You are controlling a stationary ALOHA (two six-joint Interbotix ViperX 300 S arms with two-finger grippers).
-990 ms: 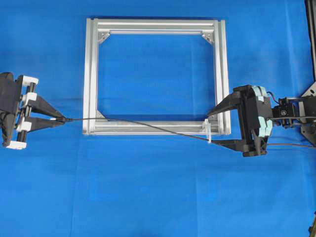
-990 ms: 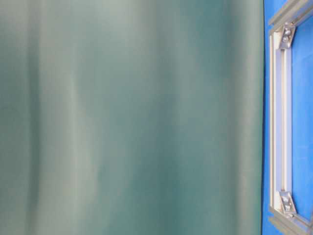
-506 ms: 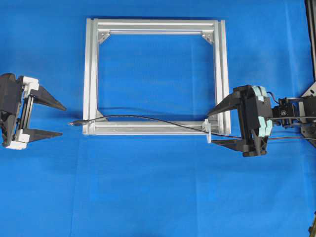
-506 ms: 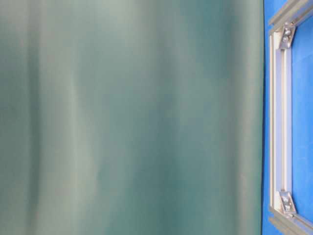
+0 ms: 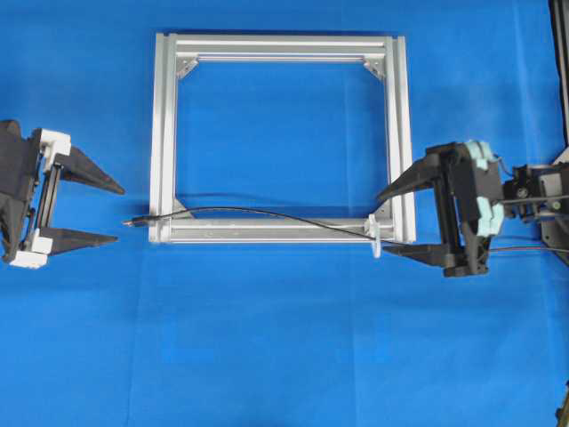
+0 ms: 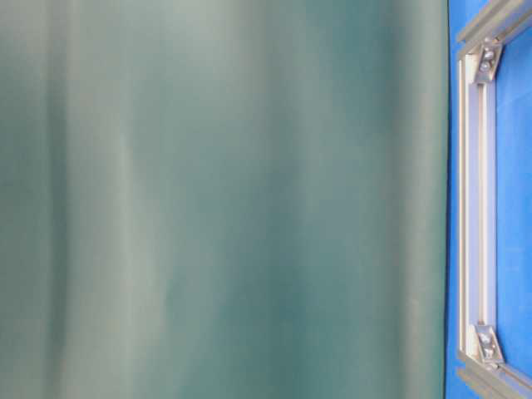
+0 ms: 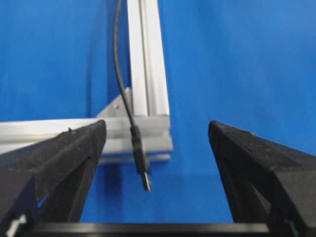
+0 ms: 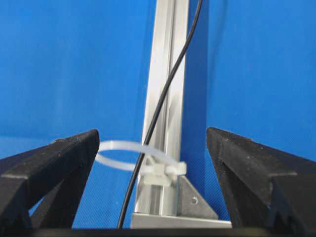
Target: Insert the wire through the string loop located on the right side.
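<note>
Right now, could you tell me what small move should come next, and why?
Probably both arms should back away. The wire already passes through the string loop, its plug lies free past the frame, and the left gripper and right gripper stand open, holding nothing.
</note>
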